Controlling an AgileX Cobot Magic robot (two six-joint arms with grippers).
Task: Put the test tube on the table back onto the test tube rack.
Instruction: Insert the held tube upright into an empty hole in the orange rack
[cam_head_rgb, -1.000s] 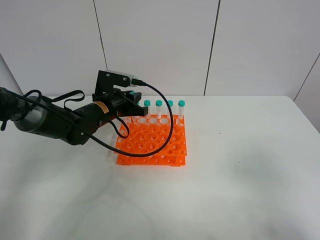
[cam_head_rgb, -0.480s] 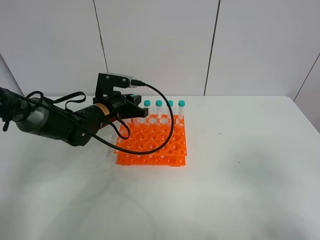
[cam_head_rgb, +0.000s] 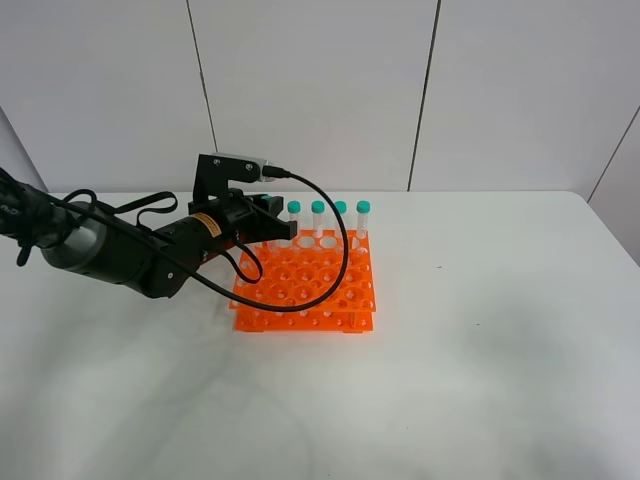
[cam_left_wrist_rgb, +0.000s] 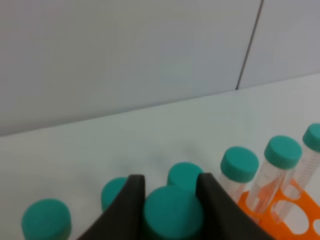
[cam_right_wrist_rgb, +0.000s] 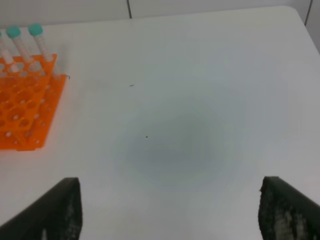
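Left claw clenched on a teal-capped test tube above the orange test tube rack, right claw released over the white desk.

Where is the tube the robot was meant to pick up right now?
The test tube is gripped between the fingers of the left end effector, held over the back left part of the orange test tube rack, beside the tubes already standing in its back row.

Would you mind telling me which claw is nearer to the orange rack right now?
Left. The left claw is over the rack's back row, gripping a tube; the right claw hangs open over bare table, apart from the rack.
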